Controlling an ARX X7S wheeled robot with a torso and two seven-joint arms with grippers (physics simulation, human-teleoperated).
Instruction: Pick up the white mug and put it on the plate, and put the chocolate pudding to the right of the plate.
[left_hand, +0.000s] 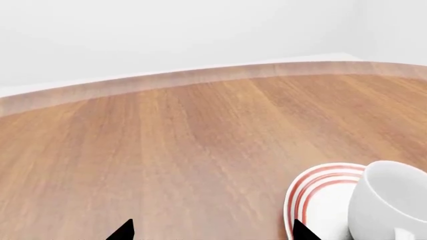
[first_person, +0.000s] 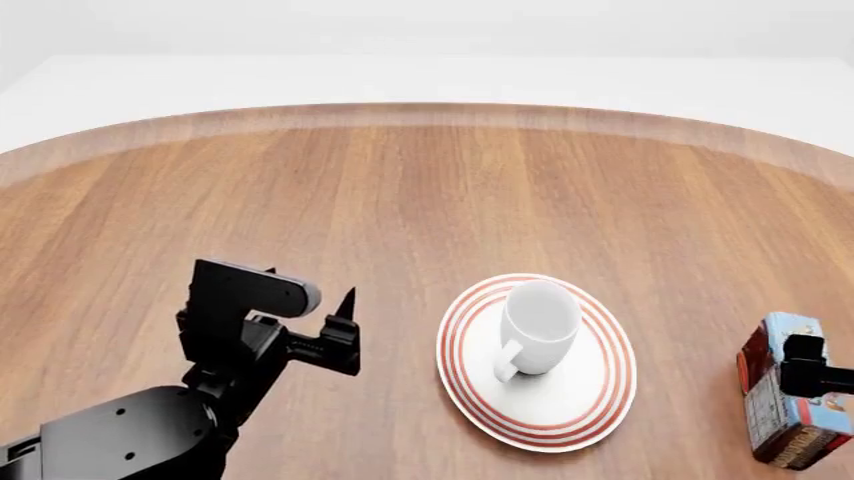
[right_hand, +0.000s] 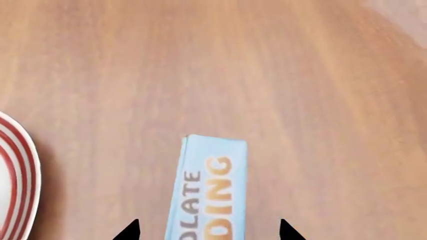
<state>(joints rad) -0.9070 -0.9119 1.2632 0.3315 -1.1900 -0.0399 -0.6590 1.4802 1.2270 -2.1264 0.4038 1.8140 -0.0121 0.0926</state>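
The white mug (first_person: 538, 322) stands upright on the red-ringed plate (first_person: 587, 412), handle toward me; both also show in the left wrist view, the mug (left_hand: 390, 200) and the plate (left_hand: 313, 192). My left gripper (first_person: 344, 335) is open and empty, left of the plate, its fingertips (left_hand: 123, 231) wide apart over bare wood. The chocolate pudding (first_person: 790, 408) box sits right of the plate, apart from it. My right gripper (first_person: 809, 372) is open above the box; the chocolate pudding's (right_hand: 210, 190) light-blue face runs between the fingertips (right_hand: 130, 231) with gaps on both sides.
The round wooden table (first_person: 400, 200) curves away to a pale far edge (first_person: 427, 112), with white floor beyond. My left arm (first_person: 147, 430) fills the near left corner. The plate's rim (right_hand: 17, 175) shows beside the box in the right wrist view.
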